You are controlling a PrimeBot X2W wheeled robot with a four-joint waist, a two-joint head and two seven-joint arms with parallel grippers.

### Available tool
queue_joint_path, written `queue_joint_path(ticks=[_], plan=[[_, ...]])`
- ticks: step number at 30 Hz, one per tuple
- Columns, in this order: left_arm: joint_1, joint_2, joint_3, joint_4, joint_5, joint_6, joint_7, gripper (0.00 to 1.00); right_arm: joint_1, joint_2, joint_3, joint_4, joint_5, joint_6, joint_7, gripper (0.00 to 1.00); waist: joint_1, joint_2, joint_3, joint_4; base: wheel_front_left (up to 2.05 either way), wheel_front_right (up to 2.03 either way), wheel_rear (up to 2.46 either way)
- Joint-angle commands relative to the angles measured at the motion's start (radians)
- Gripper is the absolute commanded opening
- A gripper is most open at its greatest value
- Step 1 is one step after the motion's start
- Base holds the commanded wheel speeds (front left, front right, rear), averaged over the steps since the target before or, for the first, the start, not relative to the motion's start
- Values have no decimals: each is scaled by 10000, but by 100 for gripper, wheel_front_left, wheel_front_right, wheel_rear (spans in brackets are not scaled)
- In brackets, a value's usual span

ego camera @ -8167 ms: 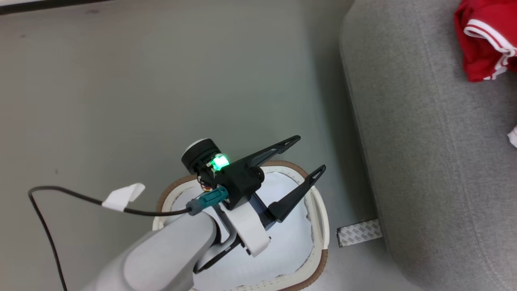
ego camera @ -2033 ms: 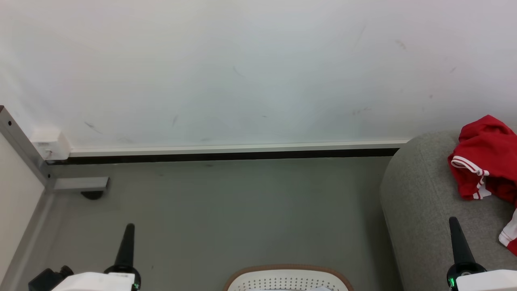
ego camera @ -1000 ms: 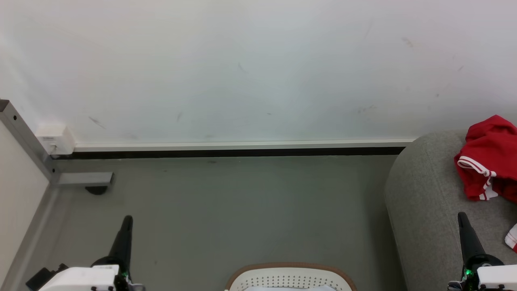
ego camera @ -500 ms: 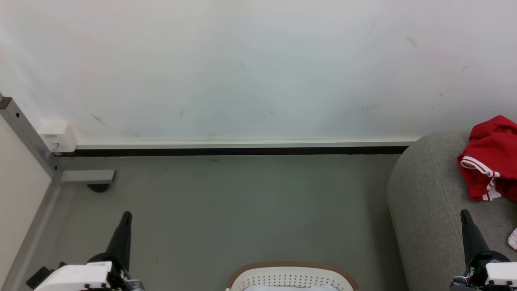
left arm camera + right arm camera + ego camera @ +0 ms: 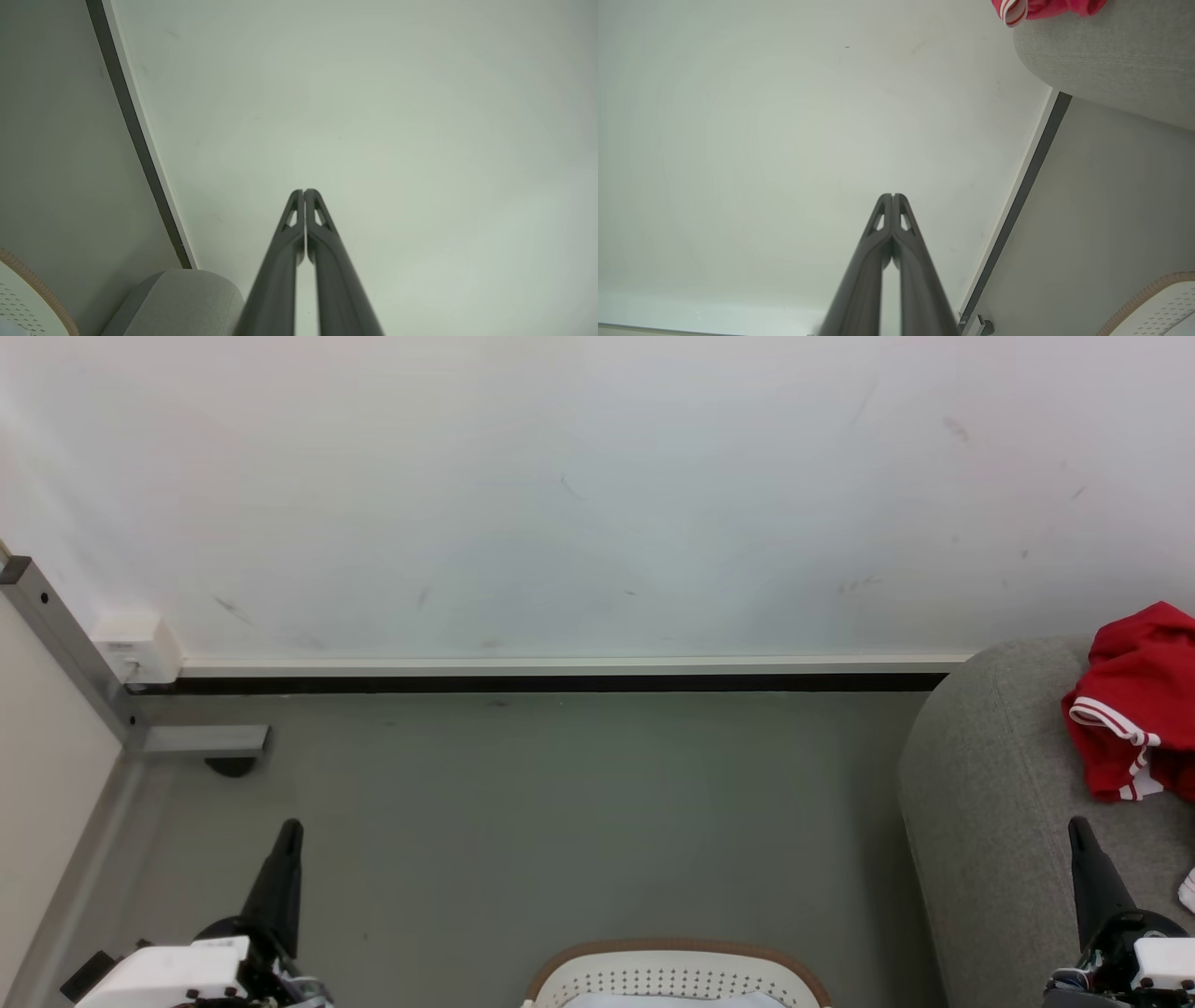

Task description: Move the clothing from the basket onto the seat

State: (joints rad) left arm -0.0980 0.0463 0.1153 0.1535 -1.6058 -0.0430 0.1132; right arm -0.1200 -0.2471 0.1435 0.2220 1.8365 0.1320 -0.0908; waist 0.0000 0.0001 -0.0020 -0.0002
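Pale scuffed wall (image 5: 560, 495) takes up the upper half of the head view, above a dark skirting strip (image 5: 560, 683) and bare grey floor (image 5: 579, 812). At bottom centre sits the basket (image 5: 672, 947), just beside the seat (image 5: 990, 821) that rises along the right side, probably so each carry across is short. Red clothing (image 5: 1134, 709) with white stripes lies crumpled on the seat at the right edge, slumped as soft fabric does when let go rather than laid flat. The left gripper (image 5: 291, 829) in the lower left corner and the right gripper (image 5: 1076, 823) in the lower right both point up the frame, fingers pressed together on nothing, as both wrist views confirm. That low, symmetrical, empty pose reads as a rest position and suggests the transfer is finished or paused. The basket's far perforated wall shows, with a white sliver at the frame's bottom edge; whether a garment remains inside cannot be told.
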Motion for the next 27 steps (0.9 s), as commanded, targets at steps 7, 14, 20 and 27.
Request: queue_joint_path(ticks=[7,14,20,27], plan=[[-83,73,31,-36,-122,-3,32,0,-70,-161,119,-77,165,-24,-131,0,0,-1,1,-1,0,0,0],[-81,71,31,-40,-122,-3,32,0,-76,-263,250,-111,281,-24,-227,0,0,-1,2,0,0,0,0],[-80,71,29,-41,-122,-2,31,0,-82,-321,344,-141,363,-24,-337,0,0,-1,3,0,0,0,0],[-78,71,29,-43,-123,-2,31,0,-90,-424,464,-175,479,-24,-415,0,0,-1,4,0,0,0,0]])
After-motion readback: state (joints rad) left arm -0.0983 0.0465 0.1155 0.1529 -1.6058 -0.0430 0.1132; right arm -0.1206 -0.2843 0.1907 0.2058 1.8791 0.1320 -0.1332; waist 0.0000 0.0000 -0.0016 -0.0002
